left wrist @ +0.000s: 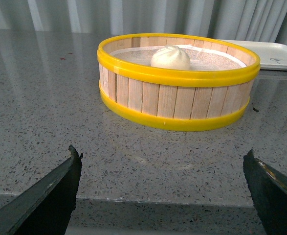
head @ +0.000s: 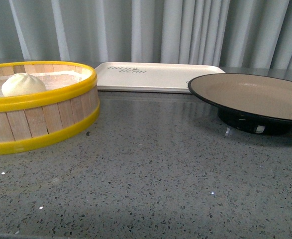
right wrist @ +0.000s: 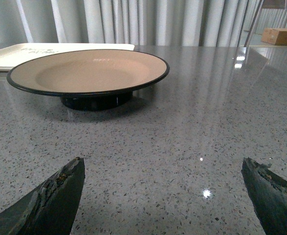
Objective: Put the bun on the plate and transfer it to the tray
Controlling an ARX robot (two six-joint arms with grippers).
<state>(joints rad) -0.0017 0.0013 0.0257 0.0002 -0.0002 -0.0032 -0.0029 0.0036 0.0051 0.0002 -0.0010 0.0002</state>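
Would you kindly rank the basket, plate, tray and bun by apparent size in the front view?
1. Yellow-rimmed wooden steamer basket, nearest, cropped.
2. Tan black-rimmed round plate, cropped.
3. Cream rectangular plastic tray, farther back, so unsure against the plate.
4. Small white steamed bun.

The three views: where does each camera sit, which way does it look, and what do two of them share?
Front view: on the robot's body, facing forward over the table at steamer basket, tray and plate; no arm shows.
Left wrist view: behind the open left hand, facing the steamer basket holding the bun.
Right wrist view: behind the open right hand, facing the plate.
Shared: the tray appears in all three views.
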